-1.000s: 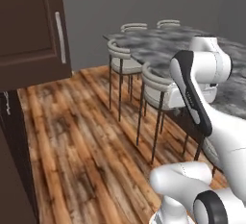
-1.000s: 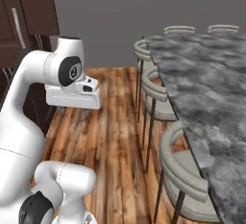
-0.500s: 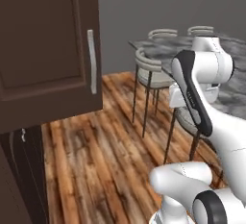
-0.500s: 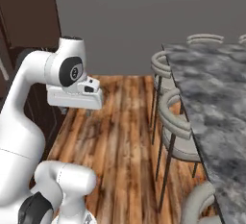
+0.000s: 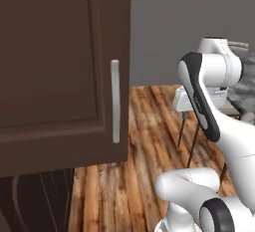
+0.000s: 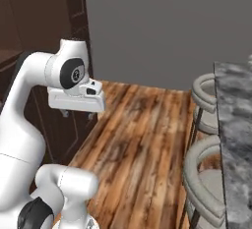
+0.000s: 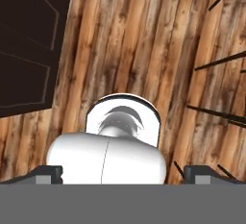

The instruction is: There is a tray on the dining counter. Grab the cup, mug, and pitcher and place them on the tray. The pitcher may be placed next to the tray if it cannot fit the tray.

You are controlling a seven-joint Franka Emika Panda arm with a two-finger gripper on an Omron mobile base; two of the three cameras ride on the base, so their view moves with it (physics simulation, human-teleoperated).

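Searching for the cup, facing a dark cabinet (image 5: 60, 71); gripper (image 7: 123, 172) fingertips standing apart, empty; better scanning slowly, arm tucked.

The left base view looks forward past a dark brown wooden cabinet door (image 5: 60, 61) close at nine o'clock. The right base view faces the grey-and-black marbled stone counter (image 6: 235, 139) at three o'clock. Both share the plank wooden floor (image 6: 142, 139), which the hand view looks straight down on.

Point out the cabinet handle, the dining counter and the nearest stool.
cabinet handle (image 5: 115, 101), left base view, middle of the pale vertical bar
dining counter (image 6: 235, 125), right base view, bare marbled top
stool (image 6: 204, 181), right base view, curved grey backrest
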